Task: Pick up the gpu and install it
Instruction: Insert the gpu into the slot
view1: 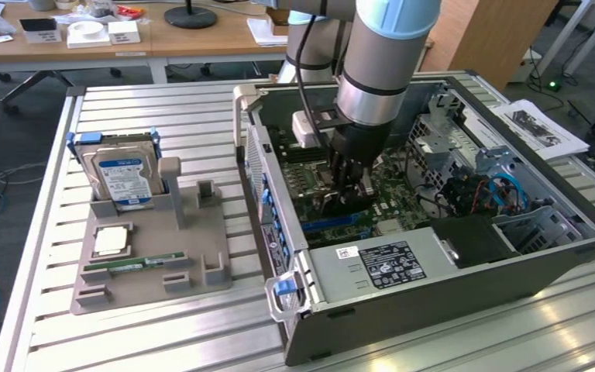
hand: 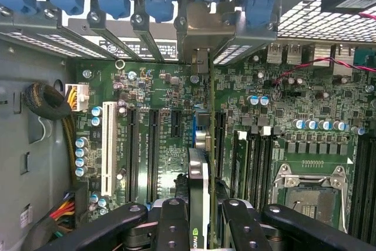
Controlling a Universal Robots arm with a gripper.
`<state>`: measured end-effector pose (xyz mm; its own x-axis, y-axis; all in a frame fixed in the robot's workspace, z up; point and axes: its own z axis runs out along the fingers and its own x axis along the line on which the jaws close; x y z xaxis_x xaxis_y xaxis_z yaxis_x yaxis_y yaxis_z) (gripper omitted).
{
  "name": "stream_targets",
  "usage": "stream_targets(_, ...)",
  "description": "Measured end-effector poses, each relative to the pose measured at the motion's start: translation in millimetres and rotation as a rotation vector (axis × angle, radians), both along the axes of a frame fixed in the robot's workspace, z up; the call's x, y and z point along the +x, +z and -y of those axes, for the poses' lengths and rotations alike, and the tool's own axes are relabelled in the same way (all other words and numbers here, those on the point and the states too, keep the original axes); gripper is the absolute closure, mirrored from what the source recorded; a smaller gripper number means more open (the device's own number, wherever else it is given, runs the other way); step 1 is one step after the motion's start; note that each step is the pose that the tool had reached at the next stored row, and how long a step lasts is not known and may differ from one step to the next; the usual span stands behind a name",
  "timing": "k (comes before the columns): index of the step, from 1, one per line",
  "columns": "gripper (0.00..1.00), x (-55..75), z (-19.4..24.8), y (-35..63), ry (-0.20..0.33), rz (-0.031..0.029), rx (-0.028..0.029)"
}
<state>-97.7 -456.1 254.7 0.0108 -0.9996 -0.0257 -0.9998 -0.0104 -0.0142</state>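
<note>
Wrist view: pincer point(hand: 202, 218) pinches the gpu point(hand: 198, 174) edge-on, apparently touching the motherboard point(hand: 147, 86)

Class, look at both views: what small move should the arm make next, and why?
Probably a short, straight press toward the motherboard. The gripper is shut on the gpu, held edge-on and lined up with the blue slot. The card looks not yet seated, though that is hard to tell.

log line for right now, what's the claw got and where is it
phase: install | claw: shut on gpu | gpu: edge-on over motherboard slots, inside pc case | seated: cannot tell
</note>
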Motion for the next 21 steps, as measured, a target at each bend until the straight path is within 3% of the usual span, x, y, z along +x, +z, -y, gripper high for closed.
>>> stream_targets(18,0.73,-0.9,0.0,-1.4,0.0,0.0017,-0.0001)
stream_targets(21,0.73,-1.0,0.1,-1.3,0.0,0.0035,-0.0028)
